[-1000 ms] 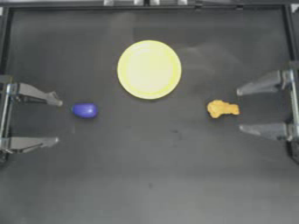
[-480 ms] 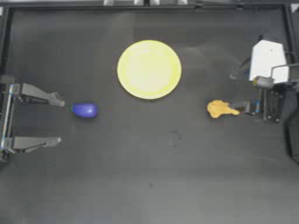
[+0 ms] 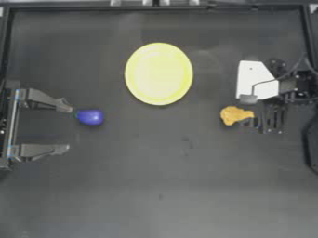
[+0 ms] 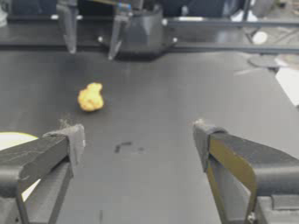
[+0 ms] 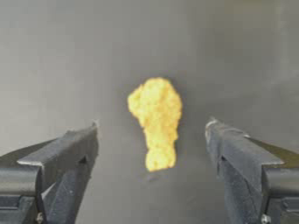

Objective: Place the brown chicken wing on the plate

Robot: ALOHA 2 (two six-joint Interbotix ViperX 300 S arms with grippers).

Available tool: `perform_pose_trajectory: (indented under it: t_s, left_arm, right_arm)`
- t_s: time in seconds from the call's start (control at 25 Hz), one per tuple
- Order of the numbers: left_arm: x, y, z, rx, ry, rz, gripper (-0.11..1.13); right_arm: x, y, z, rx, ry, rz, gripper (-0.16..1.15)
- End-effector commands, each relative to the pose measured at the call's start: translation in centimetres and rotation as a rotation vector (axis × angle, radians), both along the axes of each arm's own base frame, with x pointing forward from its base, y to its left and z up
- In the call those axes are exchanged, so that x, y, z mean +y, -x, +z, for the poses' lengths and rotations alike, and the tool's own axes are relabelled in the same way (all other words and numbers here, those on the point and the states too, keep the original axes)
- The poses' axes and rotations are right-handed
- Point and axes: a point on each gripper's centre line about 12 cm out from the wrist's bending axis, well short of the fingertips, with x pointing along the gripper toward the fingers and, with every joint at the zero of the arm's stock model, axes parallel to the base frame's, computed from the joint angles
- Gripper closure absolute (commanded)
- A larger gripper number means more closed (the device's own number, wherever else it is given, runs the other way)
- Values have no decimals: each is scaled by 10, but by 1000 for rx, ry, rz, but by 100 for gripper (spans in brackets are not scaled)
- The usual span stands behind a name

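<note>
From above, your right tool [image 3: 256, 122] sits just beside the brown chicken wing [image 3: 235, 115], on its right side, but the arm's white housing and dark links hide how the jaws stand. Your right wrist view settles that: the jaws are spread wide, released, with the wing [image 5: 156, 120] lying lengthwise on the bench [image 3: 186, 186] between and just ahead of them, touching neither.

The wing lies right of the plate [image 3: 158, 73] and a little nearer the lower edge, with bare bench between them. Only a sliver of the plate [image 4: 12, 141] shows in your left wrist view, behind one jaw.

Your left tool [image 3: 62, 126] is parked at the left edge, jaws spread and holding nothing. The small blue-purple object [image 3: 90, 116] lies right at the tip of its upper jaw; whether they touch is unclear. The left wrist view looks across the bench to the wing [image 4: 90, 97] far off.
</note>
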Motion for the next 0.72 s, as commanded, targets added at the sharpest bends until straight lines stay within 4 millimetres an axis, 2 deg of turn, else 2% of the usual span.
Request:
perform_pose_trajectory:
  t_s: [0.04, 0.4, 0.72]
  left_arm:
    - [1, -5, 9, -17, 1, 2, 0]
    - [1, -6, 8, -11, -1, 2, 0]
    - [1, -7, 9, -12, 2, 2, 0]
  right_arm:
    - [-5, -6, -8, 25, -3, 8, -2]
    - [-20, -13, -41, 81, -10, 7, -2]
    - [-19, -19, -68, 126, -58, -4, -2]
